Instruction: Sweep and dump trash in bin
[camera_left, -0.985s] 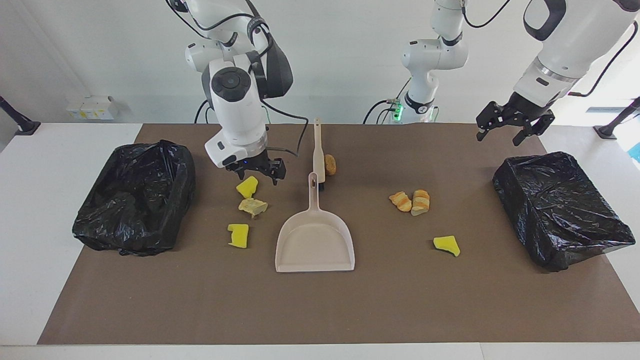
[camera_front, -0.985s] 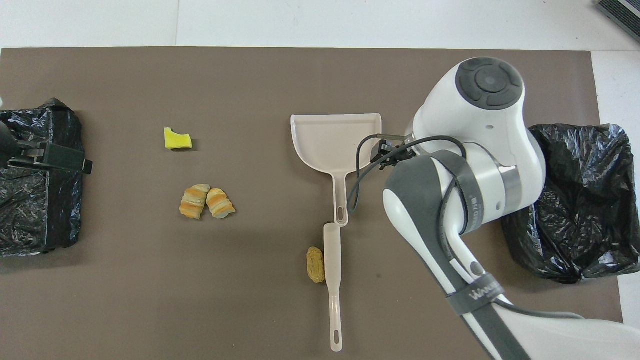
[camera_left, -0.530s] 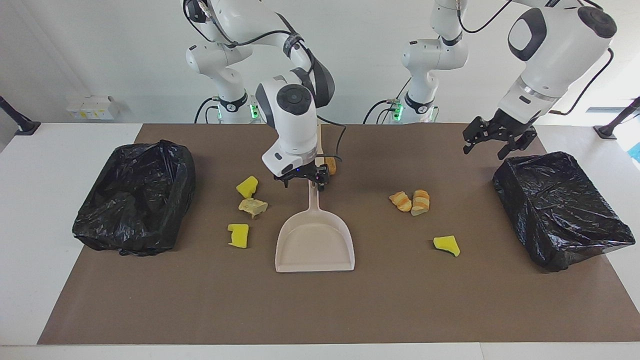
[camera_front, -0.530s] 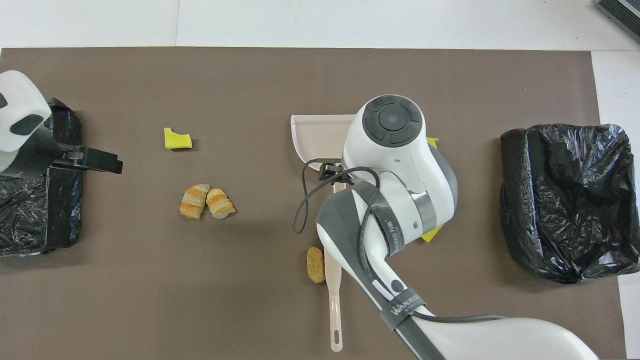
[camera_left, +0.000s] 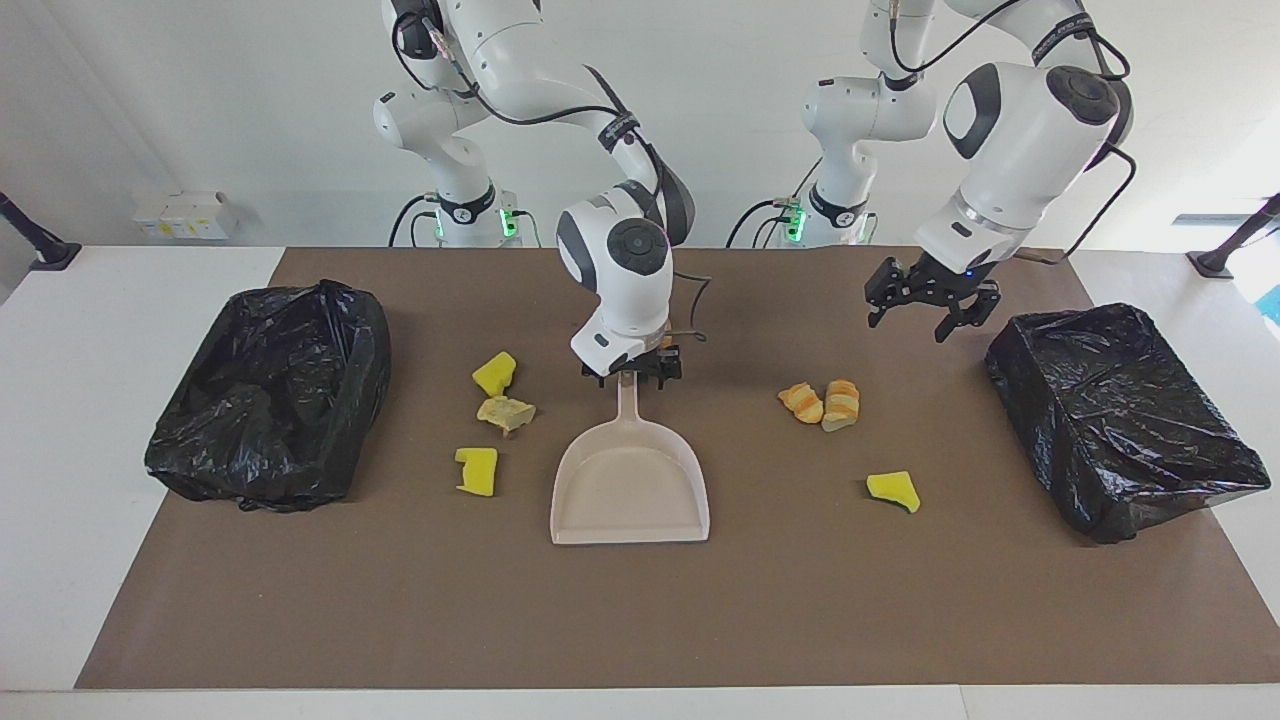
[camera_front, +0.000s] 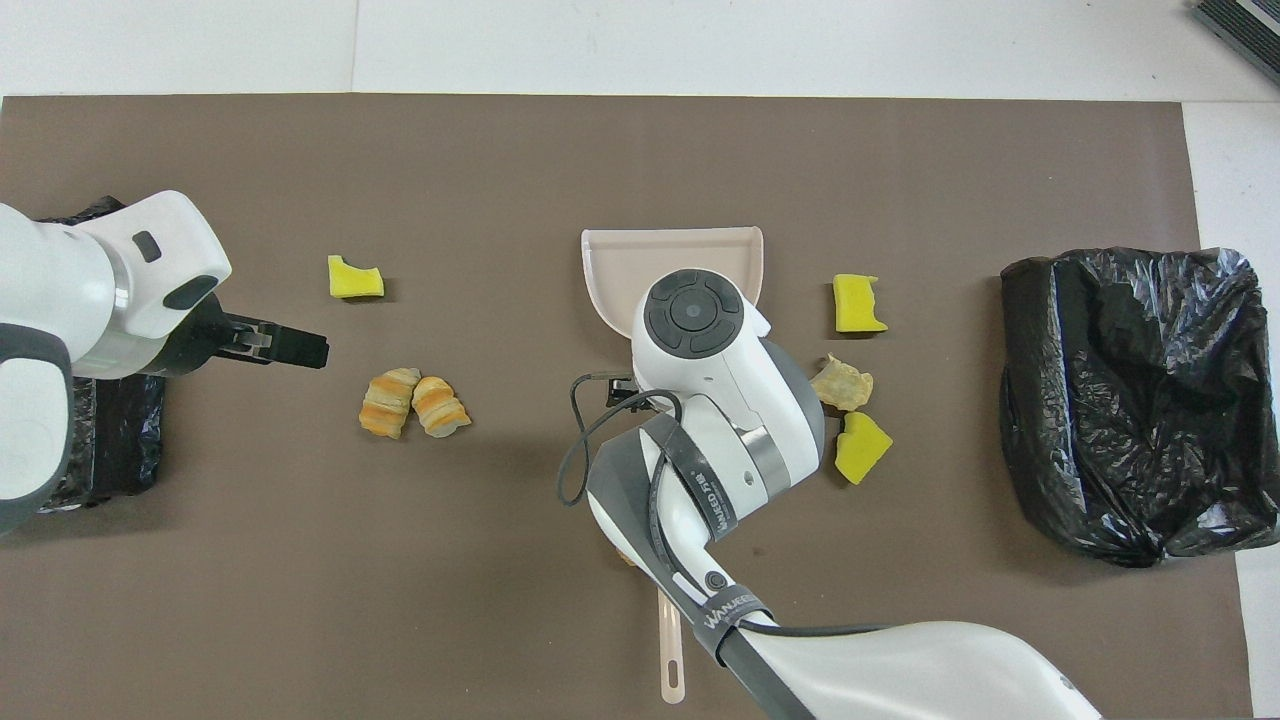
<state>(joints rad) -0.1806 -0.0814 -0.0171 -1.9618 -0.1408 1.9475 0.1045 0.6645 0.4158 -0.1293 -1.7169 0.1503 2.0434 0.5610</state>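
My right gripper sits at the dustpan handle, fingers spread, nothing pinched yet. My left gripper hangs over the bench near a black-lined bin, fingers spread and empty. All visible trash lies unswept on the bench: three chunks toward the right arm's end, three toward the left arm's. The brush is mostly hidden. I judge sweeping not yet begun.

Two high cameras, half a turn apart — one faces the robots across the table, one looks steeply down from their end, seemingly closer. Both show the mat and dustpan.
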